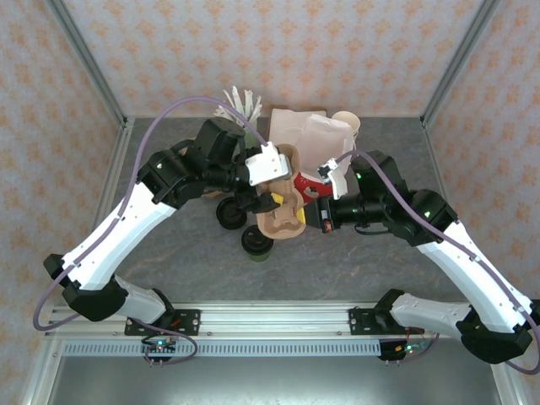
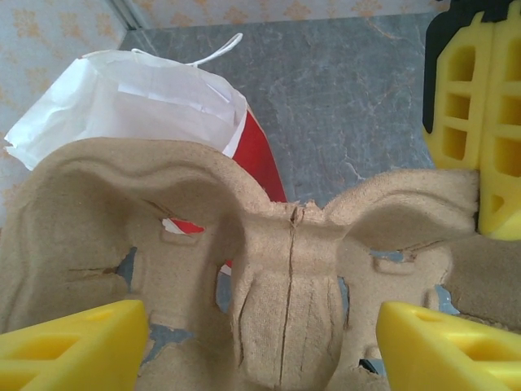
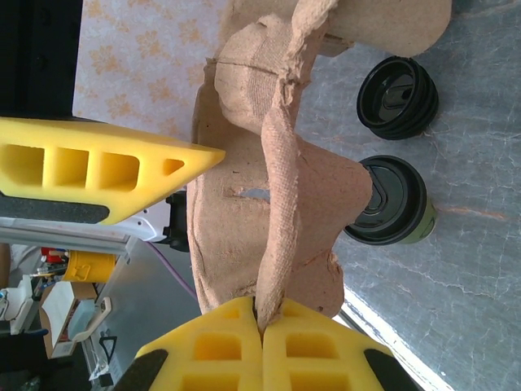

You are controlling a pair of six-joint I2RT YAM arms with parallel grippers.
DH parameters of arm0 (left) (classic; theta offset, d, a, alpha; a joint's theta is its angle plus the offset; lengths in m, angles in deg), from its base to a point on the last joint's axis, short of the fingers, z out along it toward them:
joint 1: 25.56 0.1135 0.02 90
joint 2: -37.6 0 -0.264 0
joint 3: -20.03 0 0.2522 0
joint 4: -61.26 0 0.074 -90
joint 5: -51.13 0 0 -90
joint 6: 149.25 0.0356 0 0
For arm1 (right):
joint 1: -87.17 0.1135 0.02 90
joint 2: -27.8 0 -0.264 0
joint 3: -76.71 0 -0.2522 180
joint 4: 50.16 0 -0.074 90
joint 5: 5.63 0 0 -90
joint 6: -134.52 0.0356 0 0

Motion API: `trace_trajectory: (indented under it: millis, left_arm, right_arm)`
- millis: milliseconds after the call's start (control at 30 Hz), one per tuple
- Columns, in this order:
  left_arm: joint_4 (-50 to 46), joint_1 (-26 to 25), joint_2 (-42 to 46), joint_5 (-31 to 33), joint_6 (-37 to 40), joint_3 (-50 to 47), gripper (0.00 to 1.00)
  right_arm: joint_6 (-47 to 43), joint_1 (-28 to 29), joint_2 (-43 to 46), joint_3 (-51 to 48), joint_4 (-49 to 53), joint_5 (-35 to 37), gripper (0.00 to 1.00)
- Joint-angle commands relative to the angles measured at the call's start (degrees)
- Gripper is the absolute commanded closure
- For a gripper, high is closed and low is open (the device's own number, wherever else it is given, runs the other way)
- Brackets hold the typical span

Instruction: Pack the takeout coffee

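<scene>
Lidded coffee (image 3: 396,201) outside pulp carrier (image 3: 313,212)

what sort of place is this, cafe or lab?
Most likely a lab test cell staged for takeout packing: aluminium frame, patterned wall panels closing it in, and props like the pulp cup carrier, takeout coffee and white paper bag.

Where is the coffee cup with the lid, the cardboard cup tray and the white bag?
takeout coffee (image 3: 395,199), right wrist view, on its black lid.
cardboard cup tray (image 2: 285,277), left wrist view, on the cracked middle ridge.
white paper bag (image 2: 122,102), left wrist view, on its flat side.
</scene>
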Motion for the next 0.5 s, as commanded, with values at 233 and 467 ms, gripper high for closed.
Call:
trace_trajectory:
  millis: [233, 467]
  left_arm:
    - [-3.74, -0.32, -1.65, -1.00, 0.12, 2.89, 0.32]
    - [-3.47, -0.32, -2.76, -0.95, 0.36, 2.97, 0.32]
  right_arm:
    - [-0.72, -0.18, 0.92, -1.10, -1.22, -0.41, 1.00]
    - [-0.48, -0.18, 0.92, -1.55, -1.84, -0.81, 1.00]
